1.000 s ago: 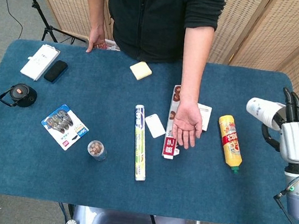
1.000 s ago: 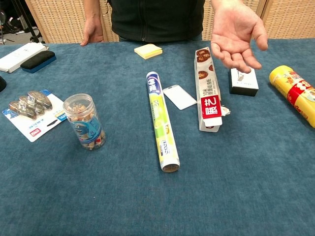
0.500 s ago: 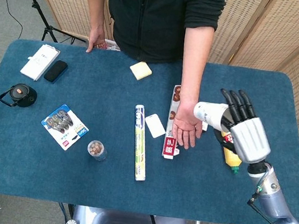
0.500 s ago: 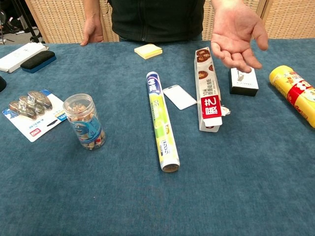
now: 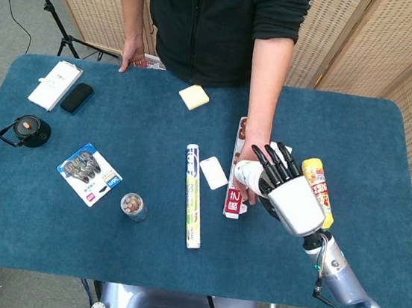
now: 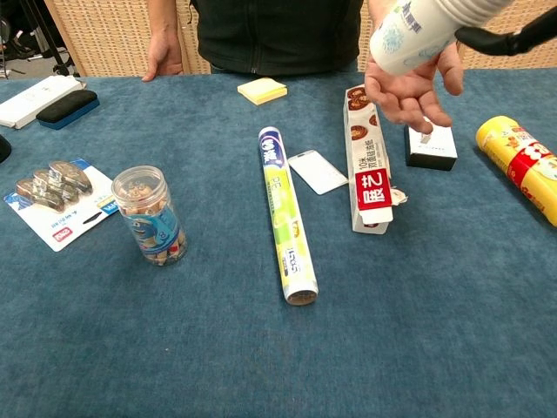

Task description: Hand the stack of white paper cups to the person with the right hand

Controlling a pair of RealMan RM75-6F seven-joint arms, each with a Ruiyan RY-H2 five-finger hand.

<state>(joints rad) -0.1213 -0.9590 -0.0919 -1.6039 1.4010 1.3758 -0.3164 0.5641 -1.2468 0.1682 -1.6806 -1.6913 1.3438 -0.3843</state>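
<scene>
My right hand (image 5: pixel 285 192) grips the stack of white paper cups (image 5: pixel 245 175) lying sideways, its end pointing left. It hovers right over the person's upturned palm (image 6: pixel 409 94) above the middle of the blue table (image 5: pixel 359 128). In the chest view the cups (image 6: pixel 407 31) sit just above that palm, and dark fingers (image 6: pixel 513 39) of my hand show at the top right. From the head view I cannot tell whether the cups touch the palm. Only a fingertip of my left hand is visible, at the left edge of the head view.
Below the handover lie a red-and-white box (image 5: pixel 234 196), a small white box (image 6: pixel 430 145) and a yellow can (image 6: pixel 522 165). A foil roll (image 5: pixel 193 195), a card (image 5: pixel 213 173), a jar (image 5: pixel 133 207), a blister pack (image 5: pixel 89 173) and sticky notes (image 5: pixel 194 96) lie to the left.
My right hand carried the cups leftward from the table's right edge to directly over the person's open palm. The cups now show in the chest view.
</scene>
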